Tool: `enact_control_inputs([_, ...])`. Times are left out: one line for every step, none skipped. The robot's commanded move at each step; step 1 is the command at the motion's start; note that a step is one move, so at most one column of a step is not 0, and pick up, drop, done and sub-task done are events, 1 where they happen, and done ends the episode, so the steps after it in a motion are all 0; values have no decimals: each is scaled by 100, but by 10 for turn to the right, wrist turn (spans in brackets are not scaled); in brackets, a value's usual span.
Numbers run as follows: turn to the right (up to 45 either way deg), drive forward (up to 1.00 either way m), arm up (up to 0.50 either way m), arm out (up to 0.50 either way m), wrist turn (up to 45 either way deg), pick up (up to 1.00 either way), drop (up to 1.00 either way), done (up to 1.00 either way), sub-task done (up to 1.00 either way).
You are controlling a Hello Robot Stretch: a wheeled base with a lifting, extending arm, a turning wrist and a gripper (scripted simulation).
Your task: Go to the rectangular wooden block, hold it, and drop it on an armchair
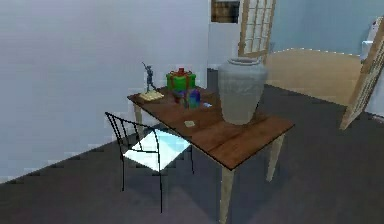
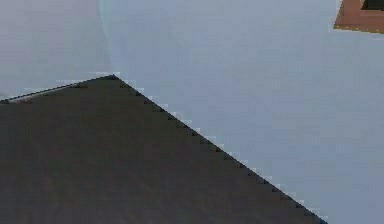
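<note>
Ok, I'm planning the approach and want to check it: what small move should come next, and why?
Probably a short drive forward toward the wooden table. It stands ahead across dark floor, and a small tan piece on it, between the chair and the grey vase, may be the block; I cannot tell from here.

In the forward view a wire-framed chair stands close against the bench's left long side and blocks that edge. A big grey vase takes up the bench's middle, while a green box and a statuette crowd its far end. Open dark floor lies to the bench's right. In the arm side view, open floor runs up to two walls.
</note>
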Motion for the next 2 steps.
enact_control_inputs([-450, 0, 0, 0, 0, 0, 0, 0, 0])
enact_control_inputs([-450, 0, 0, 0, 0, 0, 0, 0, 0])
